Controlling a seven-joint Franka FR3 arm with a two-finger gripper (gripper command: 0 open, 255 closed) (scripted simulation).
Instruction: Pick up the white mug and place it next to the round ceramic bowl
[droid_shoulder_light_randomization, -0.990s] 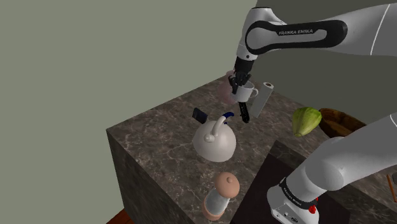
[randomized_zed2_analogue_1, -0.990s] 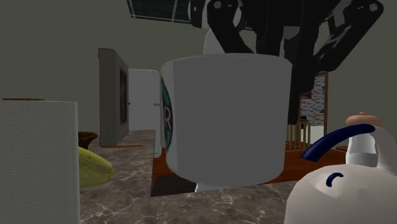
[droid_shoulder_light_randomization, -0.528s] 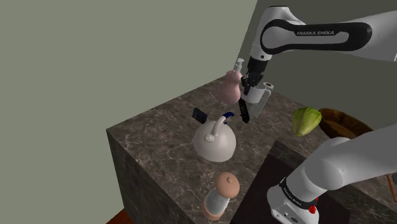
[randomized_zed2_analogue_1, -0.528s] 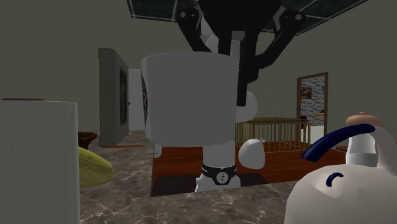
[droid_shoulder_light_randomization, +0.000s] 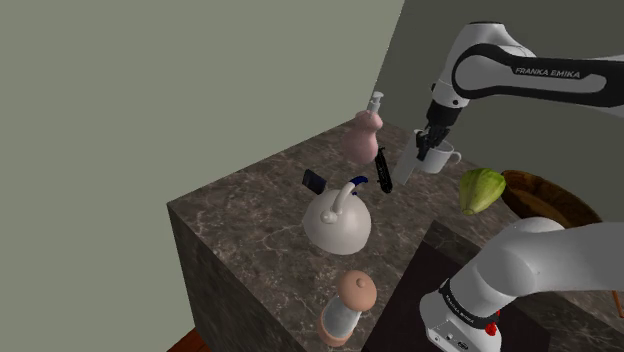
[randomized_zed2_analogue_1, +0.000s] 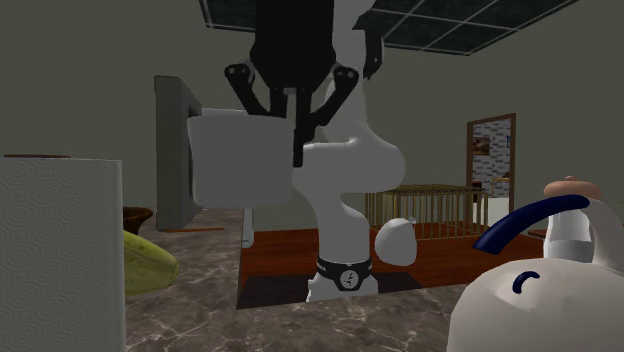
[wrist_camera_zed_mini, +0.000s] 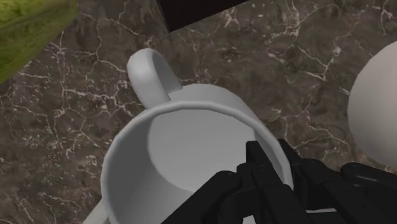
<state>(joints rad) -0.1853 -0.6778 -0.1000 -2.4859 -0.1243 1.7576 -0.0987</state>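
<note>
A white mug (droid_shoulder_light_randomization: 441, 159) hangs in the air over the back of the dark marble counter (droid_shoulder_light_randomization: 255, 235), with my gripper (droid_shoulder_light_randomization: 431, 147) shut on its rim. In the wrist view one black finger lies inside the mug (wrist_camera_zed_mini: 184, 153) and the gripper (wrist_camera_zed_mini: 264, 168) clasps the wall, opposite the handle. In the second exterior view the mug (randomized_zed2_analogue_1: 240, 160) hangs under the gripper (randomized_zed2_analogue_1: 295, 125). A brown round bowl (droid_shoulder_light_randomization: 540, 197) sits at the shoulder view's right, beyond a green leafy vegetable (droid_shoulder_light_randomization: 482, 190).
Under and beside the mug stand a paper towel roll (droid_shoulder_light_randomization: 404, 170), a black knife (droid_shoulder_light_randomization: 383, 172) and a pink soap dispenser (droid_shoulder_light_randomization: 365, 135). Nearer are a white kettle (droid_shoulder_light_randomization: 337, 222) with a blue handle, a small dark block (droid_shoulder_light_randomization: 313, 181) and a pepper grinder (droid_shoulder_light_randomization: 346, 308).
The arm has carried the mug toward the shoulder view's right, from beside the pink dispenser past the paper roll toward the green vegetable. In the second exterior view it has moved left and farther away.
</note>
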